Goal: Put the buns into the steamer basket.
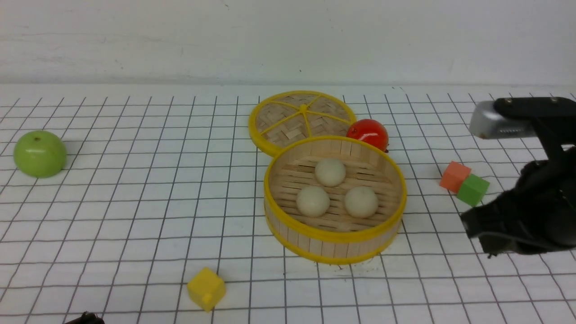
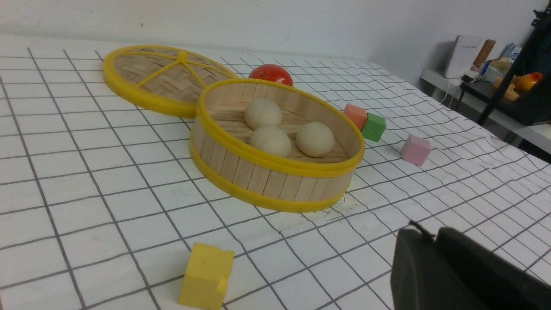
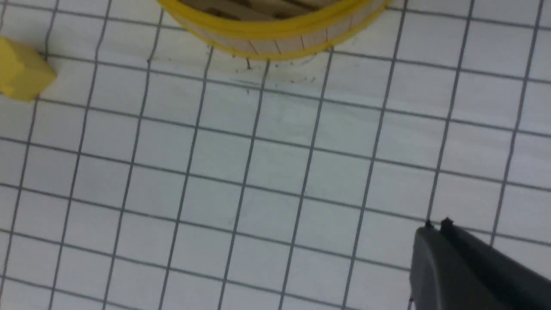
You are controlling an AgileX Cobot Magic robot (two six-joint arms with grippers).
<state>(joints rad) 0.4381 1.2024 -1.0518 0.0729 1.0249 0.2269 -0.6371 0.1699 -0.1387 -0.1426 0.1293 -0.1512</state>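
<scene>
Both fingers [image 3: 437, 226] [image 2: 424, 232] pressed together, empty, above white gridded table [image 1: 135, 202].

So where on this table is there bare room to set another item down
The widest bare stretch lies between the green apple and the steamer basket. There is also room between the basket and the yellow cube. It is crowded behind the basket, where the lid and tomato sit, and near the orange cube and green cube.

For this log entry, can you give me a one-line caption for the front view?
Three cream-white buns sit inside the round bamboo steamer basket, its flat woven lid behind.
</scene>
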